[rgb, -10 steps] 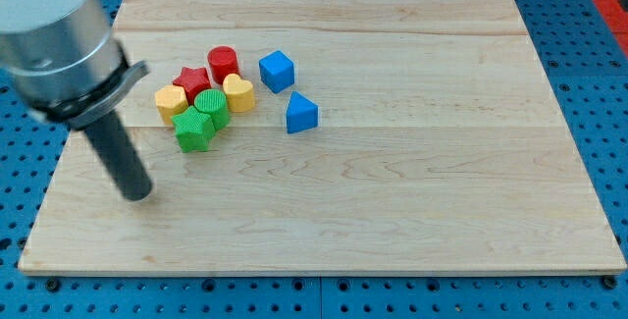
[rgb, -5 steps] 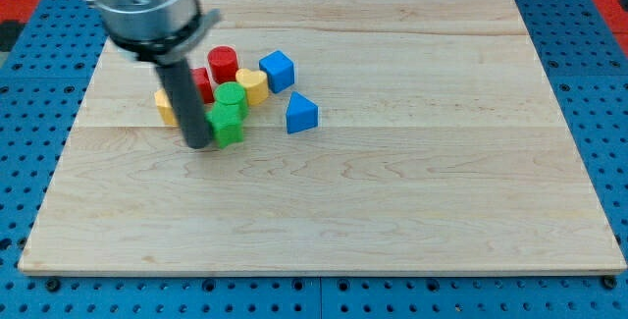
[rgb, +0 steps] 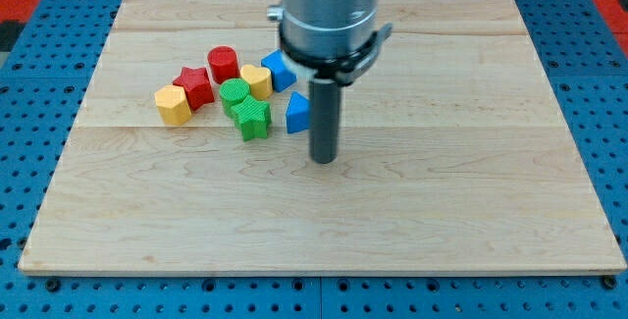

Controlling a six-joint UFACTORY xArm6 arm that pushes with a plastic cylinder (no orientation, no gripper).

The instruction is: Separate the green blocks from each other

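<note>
Two green blocks touch each other at the view's upper left: a green cylinder [rgb: 234,93] and, just below and right of it, a ribbed green block [rgb: 253,120]. My tip [rgb: 323,158] rests on the board to the right of and a little below the ribbed green block, clear of it. The rod hides part of the blue triangular block [rgb: 296,113] and part of the blue cube [rgb: 275,70].
Around the green pair lie a red cylinder [rgb: 223,63], a red star [rgb: 194,85], a yellow heart [rgb: 256,80] touching the green cylinder, and a yellow hexagon [rgb: 172,104] at the far left. The wooden board [rgb: 442,191] sits on a blue pegboard.
My tip swept from the board's left edge rightward past the cluster. The two green blocks slid right and stayed together; the left yellow hexagon and red star now stand apart from them.
</note>
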